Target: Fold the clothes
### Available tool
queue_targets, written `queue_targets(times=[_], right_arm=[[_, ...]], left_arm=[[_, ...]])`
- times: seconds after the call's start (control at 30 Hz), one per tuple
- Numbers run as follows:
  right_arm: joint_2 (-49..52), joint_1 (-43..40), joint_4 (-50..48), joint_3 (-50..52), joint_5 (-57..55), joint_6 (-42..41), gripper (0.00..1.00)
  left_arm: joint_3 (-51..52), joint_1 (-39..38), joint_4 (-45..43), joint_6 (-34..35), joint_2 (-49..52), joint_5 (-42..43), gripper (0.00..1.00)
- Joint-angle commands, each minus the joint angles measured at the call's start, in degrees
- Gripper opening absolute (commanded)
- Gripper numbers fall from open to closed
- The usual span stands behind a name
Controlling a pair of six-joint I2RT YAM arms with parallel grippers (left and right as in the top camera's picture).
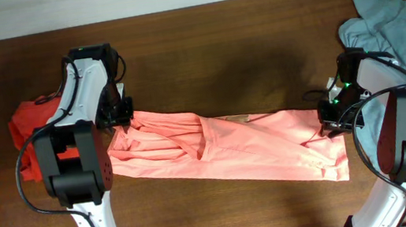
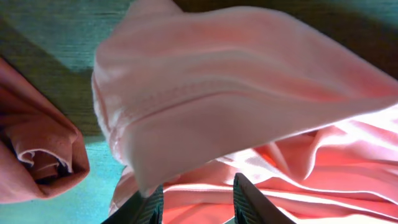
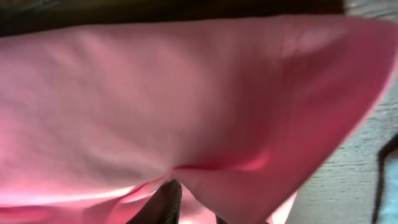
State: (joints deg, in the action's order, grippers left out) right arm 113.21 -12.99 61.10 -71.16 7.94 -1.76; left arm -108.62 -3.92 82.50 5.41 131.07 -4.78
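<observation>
The clothes [image 1: 231, 145], a plain salmon-pink top, lie stretched in a long band across the table's middle. My left gripper [image 1: 122, 118] is at the band's left end. In the left wrist view its fingers [image 2: 199, 199] stand apart, with a raised fold of the pink fabric [image 2: 236, 87] resting over the left finger. My right gripper [image 1: 331, 115] is at the band's right end. In the right wrist view its fingers [image 3: 193, 208] are close together on pink fabric [image 3: 155, 99], which drapes over them and fills the view.
A darker red shirt [image 1: 26, 126] lies bunched at the left, behind my left arm; it also shows in the left wrist view [image 2: 37, 149]. A pale grey-blue garment [image 1: 388, 16] is heaped at the far right. The table [image 1: 219, 55] is dark wood.
</observation>
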Motion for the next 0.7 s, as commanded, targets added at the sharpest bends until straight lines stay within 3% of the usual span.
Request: queue_targets(times=[0.0,0.13,0.4,0.5,0.67], right_arm=[[1.4,-0.2,-4.2,-0.1,-4.8,-0.6,0.27],[1.4,-0.2,-7.6,-0.1,-5.9,-0.6,0.31],[1.4,-0.2,-10.6,-0.2,-6.6,-0.7,0.33],[1.4,-0.2,-10.4,-0.2,-5.2,-0.8,0.33],[1.4,-0.2,-10.1,-0.2,-4.9,-0.8,0.33]], left_arm=[[-0.1,1.2,0.8,-0.7,0.1,-0.4,0.37],[-0.1,2.2,1.1,-0.7,0.1,-0.4,0.38],[-0.1,3.0,0.7,-0.8,0.1,5.2,0.63],[-0.1,3.0,-0.5,-3.9,0.1,14.4,0.64],[-0.1,3.4,-3.0,-2.6,0.1,16.1,0.64]])
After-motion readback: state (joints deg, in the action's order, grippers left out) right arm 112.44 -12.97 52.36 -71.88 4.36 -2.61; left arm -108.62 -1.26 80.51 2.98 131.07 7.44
